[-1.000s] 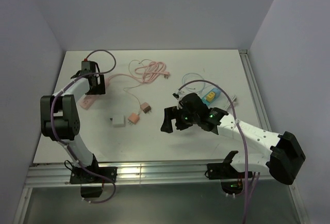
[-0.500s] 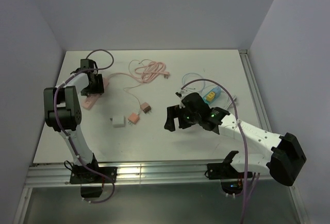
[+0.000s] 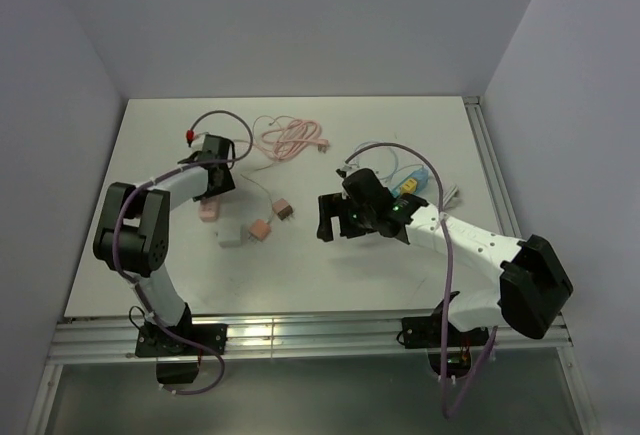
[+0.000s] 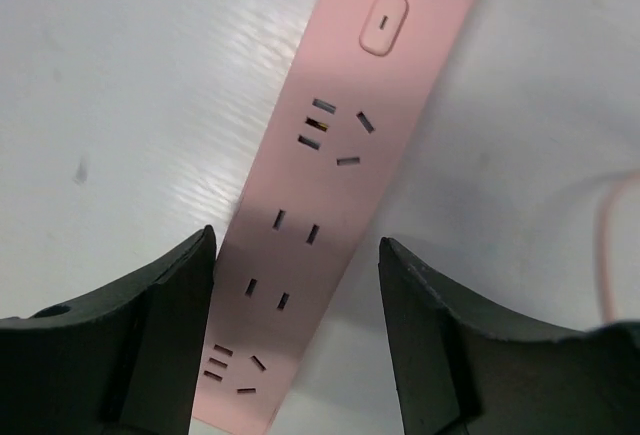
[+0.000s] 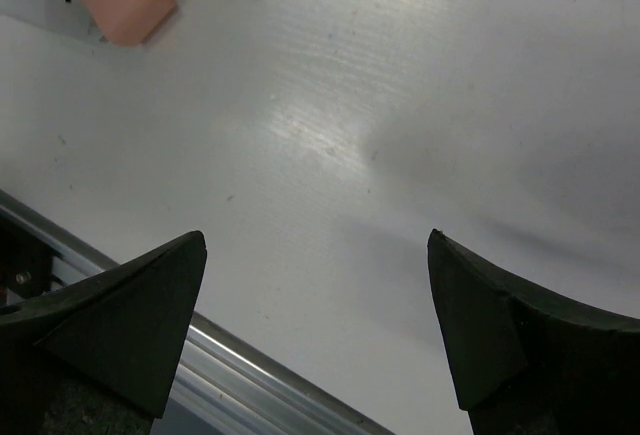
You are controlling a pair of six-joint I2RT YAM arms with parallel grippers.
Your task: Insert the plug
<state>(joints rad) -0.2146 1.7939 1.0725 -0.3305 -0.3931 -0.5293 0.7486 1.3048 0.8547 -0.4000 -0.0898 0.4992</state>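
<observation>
Left wrist view: left gripper point(image 4: 295, 255) jaws are spread astride the pink power strip point(image 4: 340, 205); right gripper point(image 5: 315, 255) jaws are spread, empty. The brown plug point(image 3: 284, 212), judged light and rigid, lies on the table point(image 3: 400, 145) between them; its body is to be gripped, prongs clear

A pink strip point(image 4: 340, 205) with dark slots is shown on a white table point(image 3: 400, 125). A pink cable point(image 3: 290, 140) is seen by the far edge, a salmon plug point(image 3: 262, 227) and white cube point(image 3: 230, 234) mid-table.
</observation>
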